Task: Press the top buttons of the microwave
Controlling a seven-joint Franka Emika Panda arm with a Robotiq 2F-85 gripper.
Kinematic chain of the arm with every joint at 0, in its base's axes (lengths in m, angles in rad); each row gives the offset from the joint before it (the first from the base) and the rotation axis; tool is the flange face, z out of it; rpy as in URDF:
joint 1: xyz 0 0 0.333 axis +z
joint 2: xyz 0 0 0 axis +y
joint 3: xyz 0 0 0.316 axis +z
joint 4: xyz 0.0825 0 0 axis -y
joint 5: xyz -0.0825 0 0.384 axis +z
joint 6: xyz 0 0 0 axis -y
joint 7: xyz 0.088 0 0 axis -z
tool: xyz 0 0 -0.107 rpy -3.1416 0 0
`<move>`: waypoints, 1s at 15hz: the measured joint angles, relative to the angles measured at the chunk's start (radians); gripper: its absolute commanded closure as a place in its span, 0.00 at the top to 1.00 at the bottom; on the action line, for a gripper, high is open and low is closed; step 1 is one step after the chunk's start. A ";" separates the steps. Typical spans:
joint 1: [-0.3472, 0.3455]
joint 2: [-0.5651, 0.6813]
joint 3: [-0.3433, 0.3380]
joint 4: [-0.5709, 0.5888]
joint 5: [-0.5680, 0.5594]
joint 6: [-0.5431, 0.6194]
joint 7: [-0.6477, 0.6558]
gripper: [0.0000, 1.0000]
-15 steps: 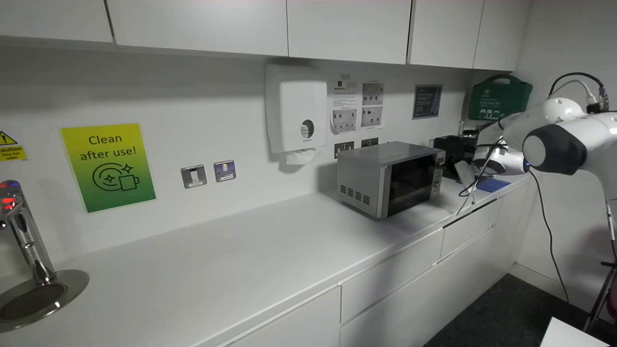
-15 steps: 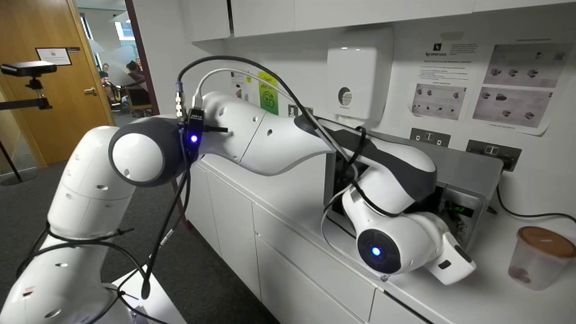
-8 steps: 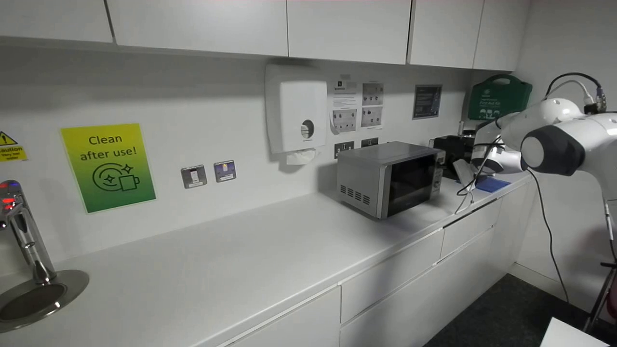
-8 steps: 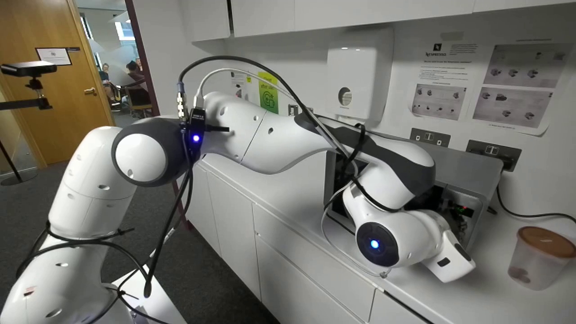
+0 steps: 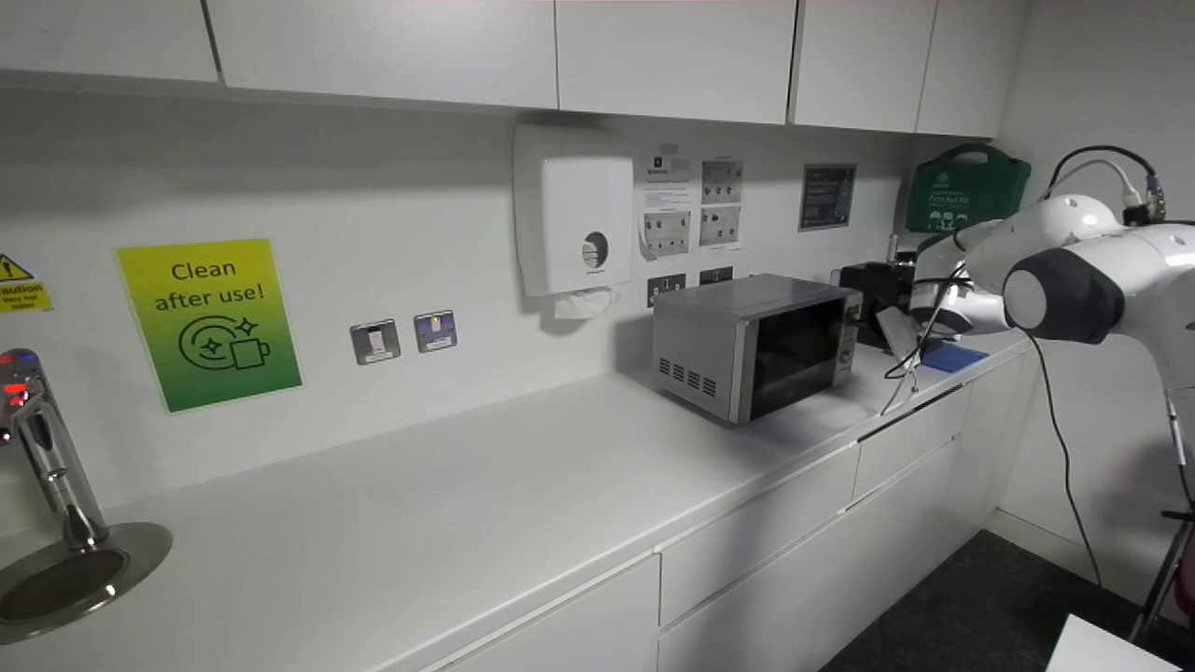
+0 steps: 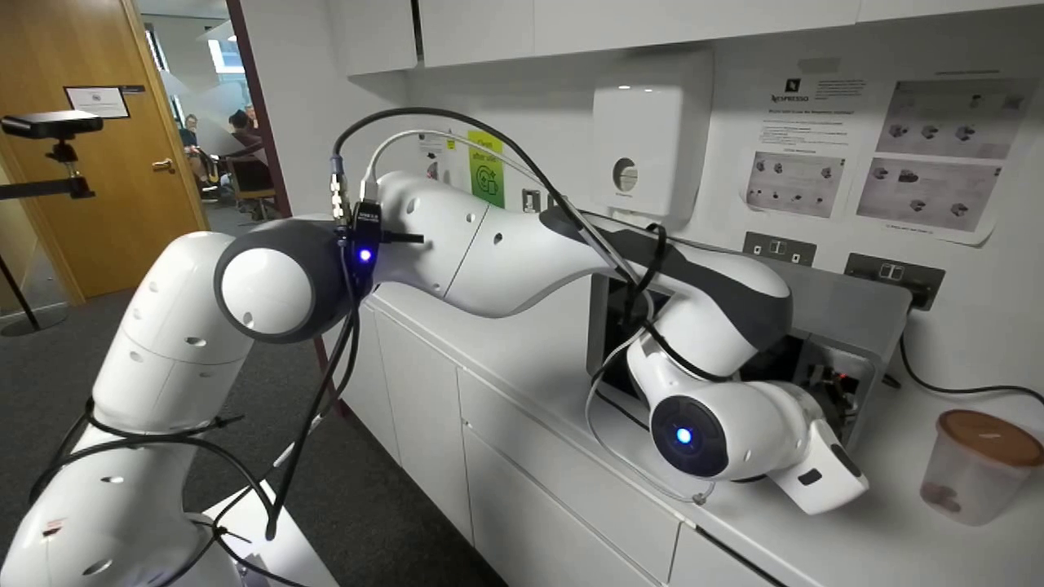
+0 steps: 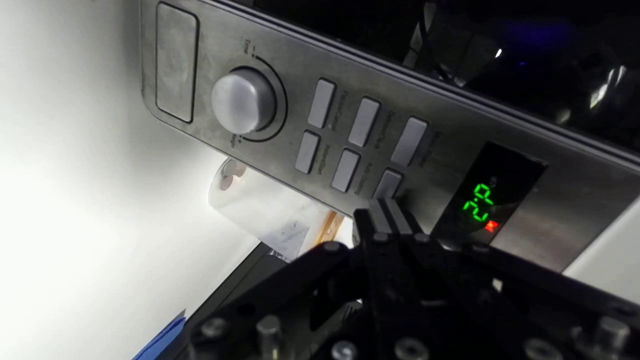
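Note:
The silver-grey microwave (image 5: 695, 359) stands on the counter with its dark window facing out; in an exterior view my arm partly covers its front (image 6: 852, 314). In the wrist view its control panel (image 7: 300, 62) shows a round knob (image 7: 242, 100), two rows of buttons and a display (image 7: 500, 175) with green digits and a red symbol. My gripper (image 7: 385, 202) is shut and empty. Its tips overlap the near end of the button (image 7: 388, 182) closest to the display in the lower row; I cannot tell whether they touch it. The upper-row button (image 7: 409, 141) beside it is uncovered.
A clear tub with an orange-brown lid (image 6: 983, 473) stands beside the microwave. A black machine (image 5: 873, 289) and a blue flat item (image 5: 952, 357) lie further along the counter. A loose cable (image 6: 595, 440) hangs from my arm. Cupboards (image 6: 693, 24) overhang the counter.
My arm's elbow has shifted slightly, and the wrist has moved a little toward the panel's side. In an exterior view the green digits seen earlier are now covered by the gripper, with red showing.

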 measured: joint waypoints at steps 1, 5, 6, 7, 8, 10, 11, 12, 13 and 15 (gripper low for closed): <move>0.000 0.000 0.000 0.000 0.000 0.000 0.000 0.00; 0.001 0.001 0.000 -0.001 0.000 0.000 -0.005 0.00; 0.001 0.001 0.000 -0.002 0.000 0.000 -0.007 0.00; 0.002 0.002 0.000 -0.004 0.000 0.000 -0.010 0.00; 0.003 0.003 0.000 -0.007 0.000 0.000 -0.014 0.00; 0.009 0.004 0.001 -0.015 0.000 0.000 -0.020 0.00; 0.011 0.004 0.001 -0.019 0.000 0.000 -0.021 0.00; 0.011 0.003 0.001 -0.023 -0.004 -0.001 -0.021 0.00; 0.011 -0.003 -0.001 -0.030 -0.006 -0.007 -0.024 0.00; 0.008 -0.045 -0.011 -0.065 -0.008 -0.057 -0.047 0.00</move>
